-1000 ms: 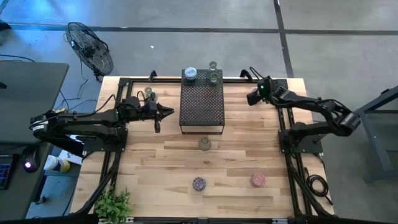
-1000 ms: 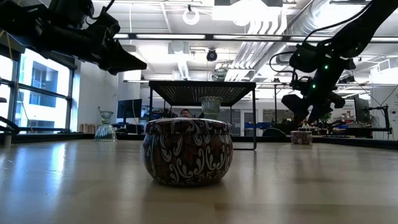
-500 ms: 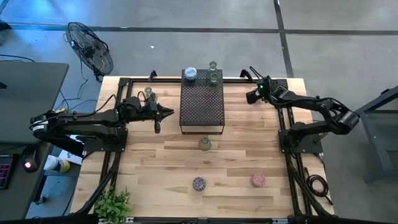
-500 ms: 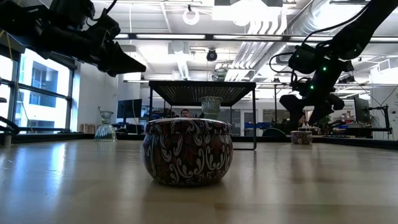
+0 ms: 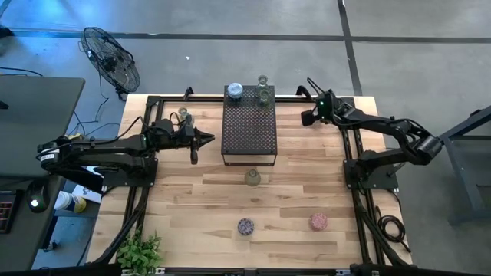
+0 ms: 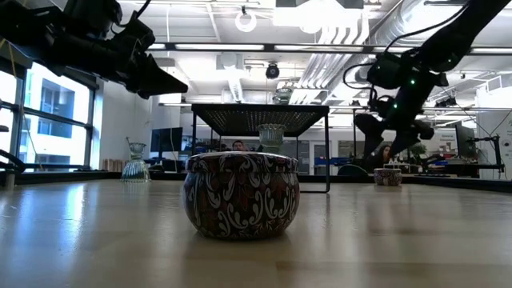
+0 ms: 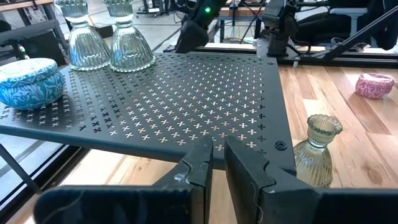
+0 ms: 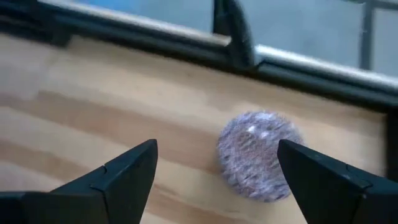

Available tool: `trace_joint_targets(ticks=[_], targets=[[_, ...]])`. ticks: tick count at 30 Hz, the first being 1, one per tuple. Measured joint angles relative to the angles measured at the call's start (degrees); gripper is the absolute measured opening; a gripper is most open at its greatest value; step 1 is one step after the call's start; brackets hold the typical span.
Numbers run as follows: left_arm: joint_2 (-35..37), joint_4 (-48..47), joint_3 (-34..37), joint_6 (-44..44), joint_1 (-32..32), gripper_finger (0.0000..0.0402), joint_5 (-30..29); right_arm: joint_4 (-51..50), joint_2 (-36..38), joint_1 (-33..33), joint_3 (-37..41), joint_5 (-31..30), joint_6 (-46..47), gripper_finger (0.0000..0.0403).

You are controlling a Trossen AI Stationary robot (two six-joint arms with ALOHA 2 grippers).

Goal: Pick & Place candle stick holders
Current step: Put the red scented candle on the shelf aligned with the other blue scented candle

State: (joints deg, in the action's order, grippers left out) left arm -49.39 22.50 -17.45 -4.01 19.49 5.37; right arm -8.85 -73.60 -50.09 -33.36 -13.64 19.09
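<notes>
- Black perforated metal stand (image 5: 248,129) sits mid-table at the far side; on its far end I count three holders: a blue patterned one (image 7: 28,82) and two clear ribbed glass ones (image 7: 130,45).
- Other candle stick holders lie loose on the wood: a greenish glass one (image 5: 252,178) just off the stand's near edge, a purple patterned one (image 5: 245,226) and a pink one (image 5: 318,222) near the front, and a clear one (image 6: 135,165) by the far-left rail.
- My right gripper (image 8: 214,180) hangs at the far-right corner with its fingers spread wide, looking down on a small speckled purple-grey holder (image 8: 259,155) close to the black rail (image 8: 186,40). Nothing is between the fingers yet.
- My left gripper (image 7: 216,163) hovers at the stand's left edge, fingers drawn nearly together, holding nothing.
- Risks as I judge them: the speckled holder sits off-centre toward one finger (I would correct that first), so a straight descent could strike its rim and skid it against the rail.
- The rail leaves little room on that side; a finger could catch it.
- A round, smooth cup may roll out of a shallow pinch.
</notes>
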Motion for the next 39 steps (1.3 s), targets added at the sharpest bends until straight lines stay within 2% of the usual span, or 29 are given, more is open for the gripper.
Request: trace_joint_targets(ticks=[7,9,12,16,25,39], targets=[[0.0,0.0,0.0,0.0,0.0,0.0037,0.0,-16.7,-3.9,0.4,-11.1,-7.0,-3.5,0.0324],[0.0,0.0,0.0,0.0,0.0,0.0037,0.0,-20.5,-6.6,-0.7,-14.6,-5.9,-4.4,0.0324],[0.0,-0.2,0.0,0.0,0.0,0.0037,0.3,-24.0,-10.8,-2.6,-19.1,-0.6,-5.9,0.0324],[0.0,-1.0,0.0,0.0,0.0,0.0037,0.3,-26.9,-14.8,-4.7,-22.9,0.3,-6.2,0.0324],[0.0,-1.7,0.0,-0.2,0.0,0.0037,0.3,-29.8,-20.0,-7.8,-24.0,3.4,-8.0,0.0324],[0.0,-1.7,0.0,-0.2,0.0,0.0037,0.4,-28.0,-20.3,-7.8,-24.0,5.1,-7.8,0.0324]])
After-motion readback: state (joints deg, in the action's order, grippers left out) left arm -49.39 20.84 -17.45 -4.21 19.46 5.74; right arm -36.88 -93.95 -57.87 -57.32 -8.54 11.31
